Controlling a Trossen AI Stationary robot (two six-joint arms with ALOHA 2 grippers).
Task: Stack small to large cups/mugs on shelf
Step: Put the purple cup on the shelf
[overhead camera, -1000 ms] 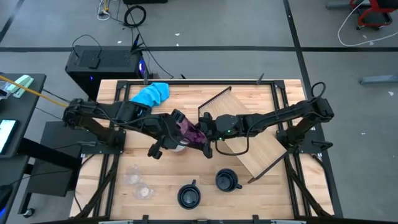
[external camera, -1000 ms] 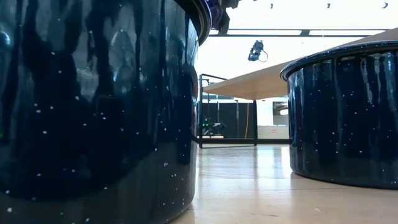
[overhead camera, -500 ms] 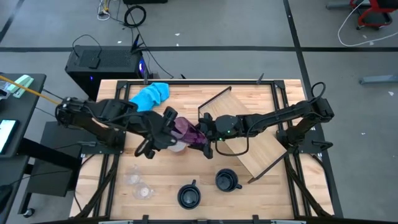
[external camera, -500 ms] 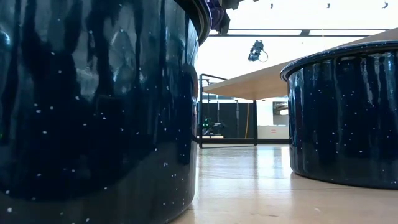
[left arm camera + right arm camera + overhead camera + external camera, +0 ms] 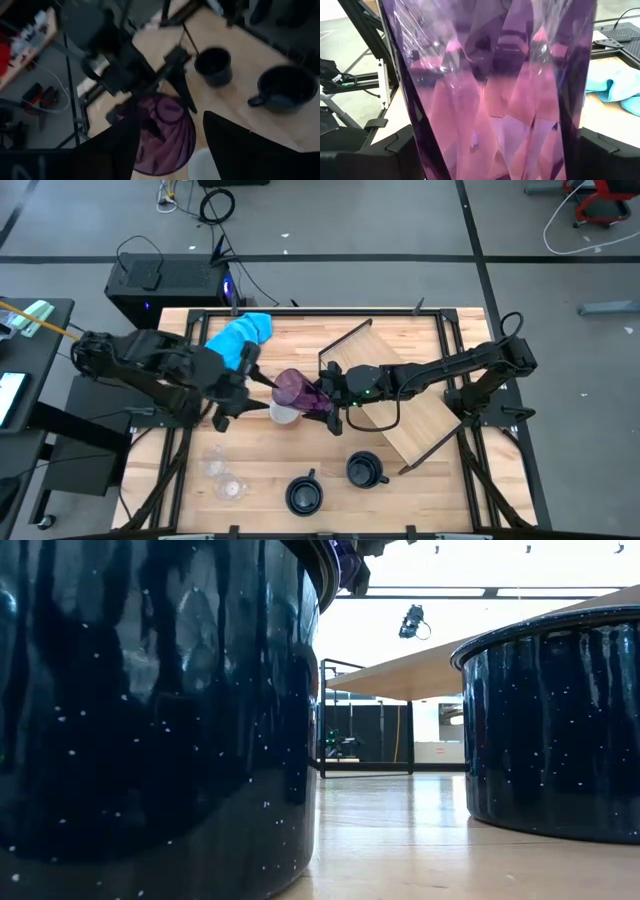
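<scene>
the purple tumbler [image 5: 293,389] sits mid-table, tipped and leaning over the white mug [image 5: 284,413], held in the right end effector [image 5: 322,402], whose fingers stand wide around its body; the right wrist view is filled with its purple wall. the left end effector [image 5: 238,380] is partly open, holds nothing, and is apart from the tumbler, near the blue cloth [image 5: 243,332].

with one grip left on a smooth, tapered tumbler, we judge it could slip or swing and knock the white mug over. the shelf [image 5: 400,395] lies askew just behind the right arm, so a wide turn might shove it. the two dark mugs [image 5: 304,494] and the clear glasses [image 5: 221,477] at the near edge wait unstacked.

a second ago the left end effector was up against the tumbler and narrower; it has since opened and drawn back toward the cloth. the right arm has hardly moved.
</scene>
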